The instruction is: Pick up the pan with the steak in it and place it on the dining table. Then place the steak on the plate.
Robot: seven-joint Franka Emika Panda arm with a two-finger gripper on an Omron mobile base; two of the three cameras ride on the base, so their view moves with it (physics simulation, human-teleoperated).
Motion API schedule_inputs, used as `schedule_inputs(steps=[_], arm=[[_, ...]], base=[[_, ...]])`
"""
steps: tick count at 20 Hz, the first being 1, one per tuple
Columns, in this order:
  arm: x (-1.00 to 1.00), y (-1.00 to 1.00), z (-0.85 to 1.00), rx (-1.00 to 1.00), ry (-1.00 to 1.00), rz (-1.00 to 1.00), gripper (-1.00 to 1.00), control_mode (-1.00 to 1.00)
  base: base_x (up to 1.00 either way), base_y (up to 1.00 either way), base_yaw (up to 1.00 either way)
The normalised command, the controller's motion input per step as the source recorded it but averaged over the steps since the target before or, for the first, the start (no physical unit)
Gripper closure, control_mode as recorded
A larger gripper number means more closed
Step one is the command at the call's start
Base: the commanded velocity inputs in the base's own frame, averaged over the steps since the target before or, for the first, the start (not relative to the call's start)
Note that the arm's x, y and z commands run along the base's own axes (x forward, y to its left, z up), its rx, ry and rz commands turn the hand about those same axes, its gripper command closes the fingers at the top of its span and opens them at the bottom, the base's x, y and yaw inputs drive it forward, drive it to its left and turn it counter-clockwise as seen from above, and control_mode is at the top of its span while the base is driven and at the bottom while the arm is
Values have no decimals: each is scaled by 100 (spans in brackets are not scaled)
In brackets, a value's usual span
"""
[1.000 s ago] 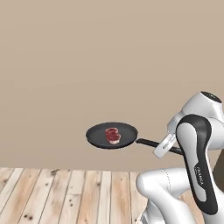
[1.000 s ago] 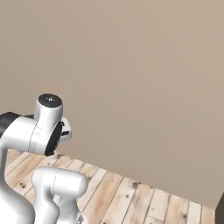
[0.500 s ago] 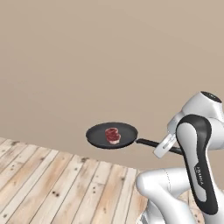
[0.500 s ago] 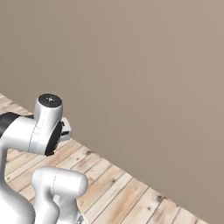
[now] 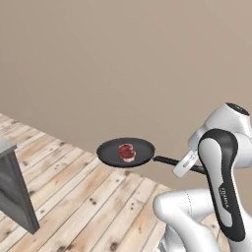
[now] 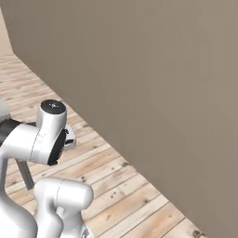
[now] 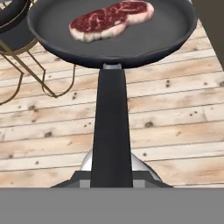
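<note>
The black pan (image 5: 125, 152) hangs level in the air above a wooden floor, its long handle (image 5: 170, 161) pointing right toward the arm. The steak (image 5: 127, 152) lies inside the pan, a little off centre. My gripper (image 5: 189, 166) is shut on the far end of the handle. In the hand view the handle (image 7: 112, 131) runs straight up from my gripper (image 7: 112, 178) to the pan (image 7: 113, 41), with the marbled steak (image 7: 111, 19) on its far side. The dining table is partly in view; the plate is out of view.
The dark grey dining table with a light top (image 5: 15, 197) stands at the left edge. A stool with thin gold legs (image 7: 26, 65) sits below the pan's left side. A plain beige wall (image 6: 162, 83) runs close along the planked floor (image 5: 74, 197).
The whole picture has swung, so the base has turned. The wall and floor have shifted and the dining table has come in at the left. The pan holds its place relative to the arm.
</note>
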Motion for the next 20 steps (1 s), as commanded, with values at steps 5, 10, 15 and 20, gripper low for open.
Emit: schedule_inputs(steps=[5, 10, 15, 20], arm=[[0, 0, 0, 0, 0, 0, 100, 100], [0, 0, 0, 0, 0, 0, 100, 100], [0, 0, 0, 0, 0, 0, 100, 100], [0, 0, 0, 0, 0, 0, 100, 100]], base=[[-3, 0, 46], [-3, 0, 46], [-3, 0, 47], [-1, 0, 46]])
